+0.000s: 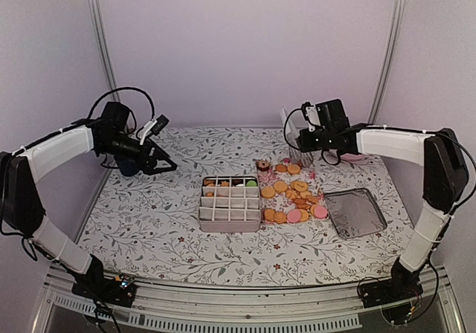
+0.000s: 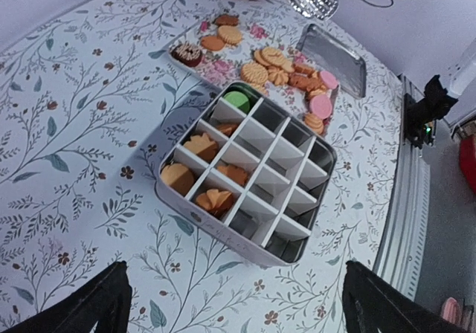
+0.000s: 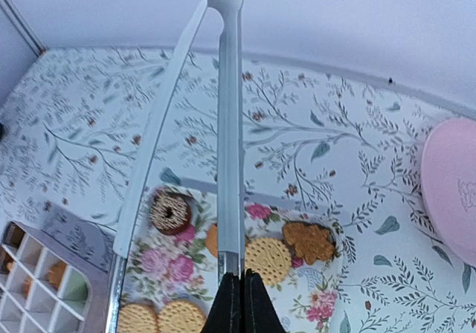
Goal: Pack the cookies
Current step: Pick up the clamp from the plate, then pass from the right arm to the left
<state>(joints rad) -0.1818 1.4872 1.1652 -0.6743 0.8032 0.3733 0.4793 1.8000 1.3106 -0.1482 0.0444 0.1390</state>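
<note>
The cookies [image 1: 291, 198] are lying in a loose heap on a flowered tray [image 3: 167, 266], just right of the divided tin [image 1: 230, 203]. A few are already sitting in the tin's far compartments. They are looking thin, light, stiff and crumbly, so a hard squeeze would probably be cracking them. Taking one by opposite rims from the loose edge of the heap seems the safest hold.

The right fingers [image 3: 236, 303] are clamping shut on one arm of the tongs [image 3: 229, 125]. The other arm is splaying free to the left, and the looped end is pointing away over the tray's far end. The left fingers [image 1: 162, 165] are standing wide open, gripping nothing, raised over the desk [image 1: 149, 221] left of the tin.

The tin's dividers are standing thin and upright around narrow cells, so a cookie probably needs lowering straight down. A metal lid [image 1: 355, 212] is crowding the heap's right side and a pink plate [image 3: 450, 192] is sitting behind. Freer room is lying left of and in front of the tin.
</note>
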